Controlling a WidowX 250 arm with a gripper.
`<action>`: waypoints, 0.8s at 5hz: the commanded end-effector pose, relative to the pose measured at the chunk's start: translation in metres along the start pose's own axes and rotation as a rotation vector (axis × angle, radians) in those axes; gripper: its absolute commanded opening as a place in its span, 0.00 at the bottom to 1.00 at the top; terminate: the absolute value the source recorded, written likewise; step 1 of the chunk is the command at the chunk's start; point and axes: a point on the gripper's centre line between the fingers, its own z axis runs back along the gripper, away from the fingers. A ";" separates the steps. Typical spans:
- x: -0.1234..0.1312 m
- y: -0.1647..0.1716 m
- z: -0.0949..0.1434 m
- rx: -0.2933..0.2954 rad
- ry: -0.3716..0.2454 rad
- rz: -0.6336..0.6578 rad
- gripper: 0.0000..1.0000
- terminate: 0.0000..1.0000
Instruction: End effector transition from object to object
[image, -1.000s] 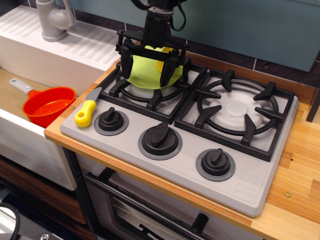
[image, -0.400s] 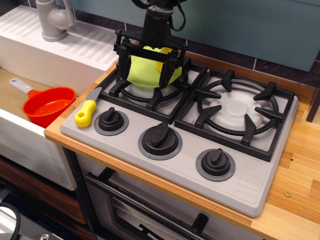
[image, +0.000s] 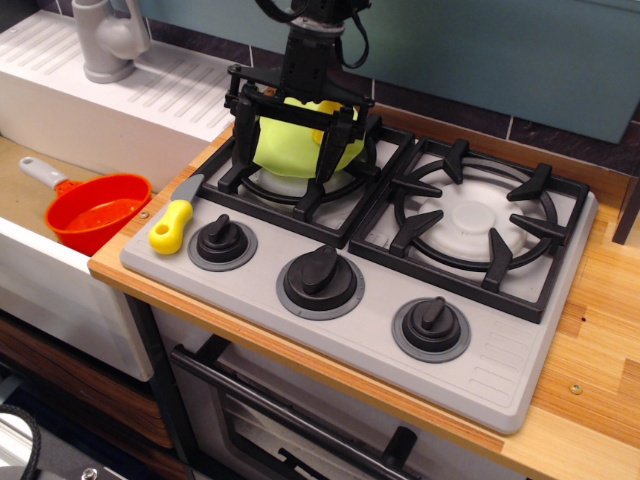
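My black gripper (image: 291, 135) hangs over the rear left burner (image: 300, 175) of the toy stove. Its claw-like fingers (image: 247, 130) stand wide apart on the crossbar, so it is open. A yellow-green cloth (image: 290, 140) lies spread out on that burner, between and behind the fingers. I cannot tell whether the fingers touch it. A bit of yellow shows at the cloth's upper right, partly hidden by the gripper.
A yellow-handled knife (image: 172, 222) lies at the stove's left edge. An orange strainer pot (image: 98, 209) sits in the sink at left, below a grey faucet (image: 108, 38). The right burner (image: 472, 215) is bare. Three black knobs (image: 320, 278) line the stove's front.
The gripper has shifted a little left over the left burner. The cloth looks about the same as before.
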 end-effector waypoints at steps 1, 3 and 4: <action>-0.021 0.052 0.009 0.015 -0.135 -0.022 1.00 0.00; -0.029 0.072 -0.005 0.042 -0.162 -0.027 1.00 0.00; -0.026 0.068 -0.008 0.030 -0.158 -0.025 1.00 0.00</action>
